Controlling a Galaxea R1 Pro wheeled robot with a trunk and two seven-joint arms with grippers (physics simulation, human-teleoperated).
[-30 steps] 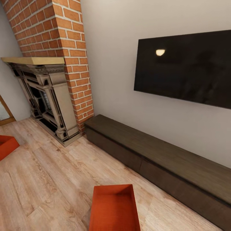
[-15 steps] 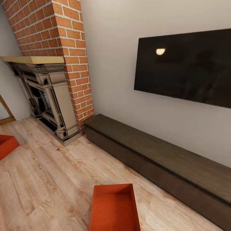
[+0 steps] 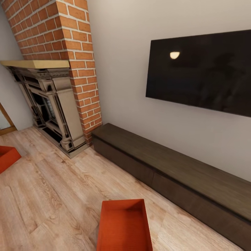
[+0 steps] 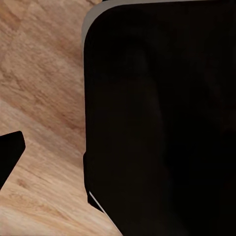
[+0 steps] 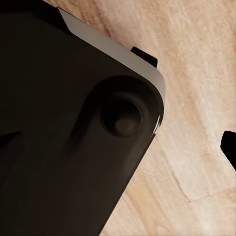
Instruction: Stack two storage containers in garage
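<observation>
Fingers of both grippers are hard to read: in the left wrist view one dark tip (image 4: pixel 9 156) is poking in at nine o'clock beside a large black housing (image 4: pixel 162 118), and in the right wrist view a dark tip (image 5: pixel 229 145) is showing at three o'clock past another black housing (image 5: pixel 73 128), so whether either pair is apart or together cannot be told. Neither seems to be gripping anything.

In the head view, the near storage container (image 3: pixel 124 226) is lying open-topped on the plank floor (image 3: pixel 52 195) at six o'clock, just in front of the low dark cabinet (image 3: pixel 167 164). The second storage container (image 3: pixel 7 157) is peeking in at nine o'clock, well apart from the first, near the fireplace (image 3: pixel 48 104) under the brick chimney (image 3: pixel 59 31). A wall television (image 3: pixel 202 71) is hanging at two o'clock.

Against the earlier pictures the whole scene is sliding very slightly upward, the near container's rim a touch higher in the picture; that is the camera creeping, not the bins moving. It suggests the robot is lining up on the near container, with both bins untouched in the living room and the carry to the garage not begun.

No brand, label or writing is legible anywhere.
</observation>
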